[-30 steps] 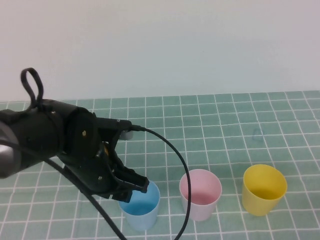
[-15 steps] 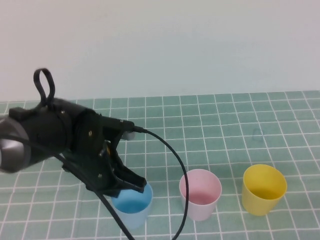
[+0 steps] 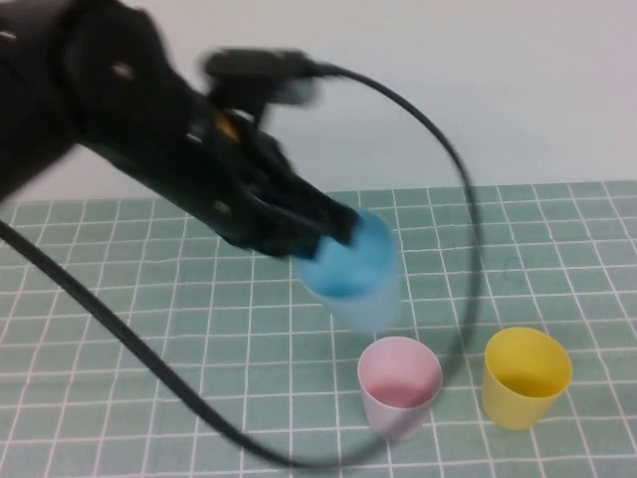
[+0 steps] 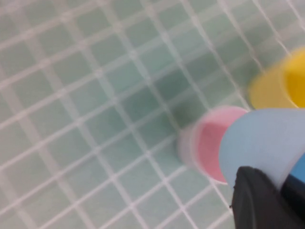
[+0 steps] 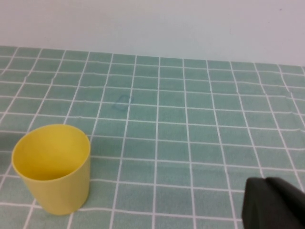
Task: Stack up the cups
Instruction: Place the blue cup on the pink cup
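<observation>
My left gripper (image 3: 333, 227) is shut on the rim of a blue cup (image 3: 350, 267) and holds it in the air, tilted, above and a little left of the pink cup (image 3: 399, 384). The pink cup stands upright on the green grid mat, with a yellow cup (image 3: 525, 376) to its right. In the left wrist view the blue cup (image 4: 267, 143) partly covers the pink cup (image 4: 205, 145), and the yellow cup (image 4: 281, 83) is beyond it. My right gripper (image 5: 276, 207) shows only as a dark tip in its wrist view, to the right of the yellow cup (image 5: 52, 167).
The green grid mat (image 3: 149, 329) covers the table up to a pale wall at the back. A black cable (image 3: 453, 169) from the left arm loops over the cups. A small mark (image 3: 511, 266) is on the mat behind the yellow cup.
My left gripper has lifted the blue cup off the mat and carried it up and to the right, towards the pink cup. The pink and yellow cups have not moved.
</observation>
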